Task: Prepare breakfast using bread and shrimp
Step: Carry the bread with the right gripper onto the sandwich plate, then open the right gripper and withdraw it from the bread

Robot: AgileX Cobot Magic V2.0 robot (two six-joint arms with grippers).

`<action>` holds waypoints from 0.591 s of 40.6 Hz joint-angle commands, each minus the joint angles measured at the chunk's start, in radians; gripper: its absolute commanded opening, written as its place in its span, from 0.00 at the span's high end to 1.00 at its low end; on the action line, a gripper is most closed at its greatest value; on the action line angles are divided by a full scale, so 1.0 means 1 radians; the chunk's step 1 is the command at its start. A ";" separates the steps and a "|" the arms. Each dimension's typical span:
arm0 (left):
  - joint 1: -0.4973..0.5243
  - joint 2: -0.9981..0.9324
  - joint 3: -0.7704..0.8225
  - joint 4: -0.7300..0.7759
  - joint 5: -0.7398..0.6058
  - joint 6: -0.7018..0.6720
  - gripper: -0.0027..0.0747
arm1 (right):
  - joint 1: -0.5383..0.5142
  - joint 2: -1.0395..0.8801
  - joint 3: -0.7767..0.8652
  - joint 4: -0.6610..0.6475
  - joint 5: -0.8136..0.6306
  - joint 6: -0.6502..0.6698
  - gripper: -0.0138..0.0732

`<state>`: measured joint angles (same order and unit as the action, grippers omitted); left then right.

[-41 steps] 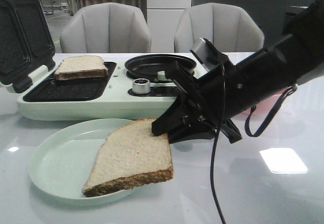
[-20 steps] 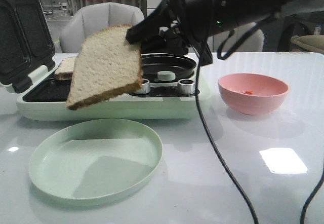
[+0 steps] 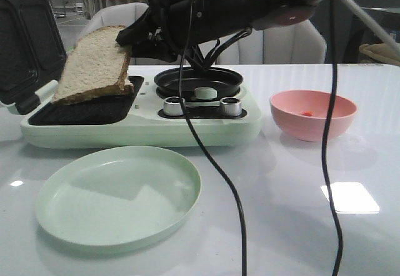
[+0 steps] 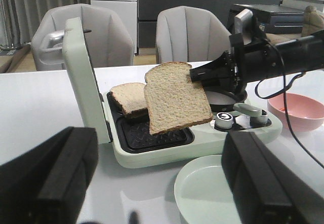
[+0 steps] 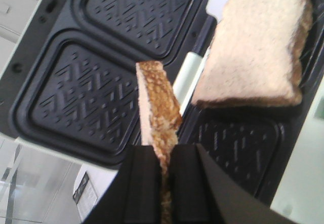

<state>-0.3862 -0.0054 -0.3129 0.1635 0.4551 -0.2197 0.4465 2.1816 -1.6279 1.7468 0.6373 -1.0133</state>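
Bread first: a pale beige square slice with a dark brown crust [image 3: 92,64] hangs tilted in the air over the near cavity of the mint-green sandwich maker [image 3: 140,126], pinched at one crust edge by the right gripper [image 5: 162,168], whose black fingers [image 5: 142,183] are closed tight on it. A second beige slice [image 4: 129,97] already lies flat in the far cavity, just behind the one in the air. The maker's ridged black lid [image 5: 109,57] stands open to the left of them both.

That held slice looks light and soft, and it sags a little from the clamp, so a hard squeeze would likely dent the crumb; the crust edge is the firmest place to hold, and that's where the grip sits. I'd lower it gently and let go close to the cavity so it doesn't flop off line.

Out front, the round pale-green plate [image 3: 119,198] is bare. Over on the robot's right, a small orange shrimp piece [image 3: 305,113] sits in the pink bowl [image 3: 312,117], waiting its turn.

The left gripper [image 4: 157,183] hangs well back from the action, its dark fingers spread wide with nothing between them
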 commanded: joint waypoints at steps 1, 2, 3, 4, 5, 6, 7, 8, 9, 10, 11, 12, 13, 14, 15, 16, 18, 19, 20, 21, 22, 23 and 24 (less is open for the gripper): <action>-0.008 -0.003 -0.027 0.003 -0.079 -0.007 0.24 | 0.007 -0.026 -0.094 0.060 0.046 0.002 0.65; -0.008 -0.003 -0.027 0.003 -0.079 -0.007 0.24 | 0.012 -0.015 -0.108 0.058 0.046 0.002 0.65; -0.008 -0.003 -0.027 0.003 -0.079 -0.007 0.24 | 0.016 -0.008 -0.116 0.057 0.046 0.002 0.65; -0.008 -0.003 -0.027 0.003 -0.079 -0.007 0.24 | 0.021 -0.001 -0.125 0.054 0.044 0.003 0.64; -0.008 -0.003 -0.027 0.003 -0.079 -0.007 0.24 | 0.025 0.001 -0.127 0.041 0.032 0.005 0.63; -0.008 -0.003 -0.027 0.003 -0.079 -0.007 0.24 | 0.026 0.001 -0.127 0.028 0.020 0.012 0.61; -0.008 -0.003 -0.027 0.003 -0.079 -0.007 0.24 | 0.027 0.000 -0.127 0.018 0.012 0.012 0.58; -0.008 -0.003 -0.027 0.003 -0.079 -0.007 0.24 | 0.028 0.000 -0.127 0.011 0.007 0.012 0.55; -0.008 -0.003 -0.027 0.003 -0.079 -0.007 0.24 | 0.029 0.000 -0.127 0.002 0.003 0.012 0.52; -0.008 -0.003 -0.027 0.003 -0.079 -0.007 0.24 | 0.030 0.000 -0.127 -0.005 0.000 0.012 0.48; -0.008 -0.003 -0.027 0.003 -0.079 -0.007 0.24 | 0.030 0.000 -0.129 -0.017 0.000 0.012 0.46; -0.008 -0.003 -0.027 0.003 -0.079 -0.007 0.24 | 0.030 0.000 -0.129 -0.029 0.000 0.012 0.42; -0.008 -0.003 -0.027 0.003 -0.079 -0.007 0.24 | 0.031 0.000 -0.129 -0.035 0.003 0.012 0.40; -0.008 -0.003 -0.027 0.003 -0.079 -0.007 0.24 | 0.031 0.000 -0.131 -0.044 0.007 0.012 0.38; -0.008 -0.003 -0.027 0.003 -0.079 -0.007 0.24 | 0.031 0.000 -0.132 -0.052 0.008 0.012 0.36; -0.008 -0.003 -0.027 0.003 -0.079 -0.007 0.24 | 0.031 0.000 -0.132 -0.055 0.012 0.012 0.35; -0.008 -0.003 -0.027 0.003 -0.079 -0.007 0.24 | 0.031 0.000 -0.132 -0.059 0.018 0.012 0.34; -0.008 -0.003 -0.027 0.003 -0.079 -0.007 0.24 | 0.031 0.000 -0.132 -0.060 0.018 0.012 0.34; -0.008 -0.003 -0.027 0.003 -0.079 -0.007 0.24 | 0.031 -0.001 -0.132 -0.065 0.018 0.012 0.34; -0.008 -0.003 -0.027 0.003 -0.079 -0.007 0.24 | 0.031 -0.001 -0.132 -0.070 0.018 0.012 0.34; -0.008 -0.003 -0.027 0.003 -0.079 -0.007 0.24 | 0.031 -0.003 -0.132 -0.081 0.018 0.012 0.34; -0.008 -0.003 -0.027 0.003 -0.079 -0.007 0.24 | 0.031 -0.006 -0.132 -0.093 0.018 0.012 0.34; -0.008 -0.003 -0.027 0.003 -0.079 -0.007 0.24 | 0.031 -0.011 -0.132 -0.111 0.018 0.012 0.34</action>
<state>-0.3862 -0.0054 -0.3129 0.1635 0.4551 -0.2197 0.4799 2.2510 -1.7217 1.6281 0.6092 -0.9958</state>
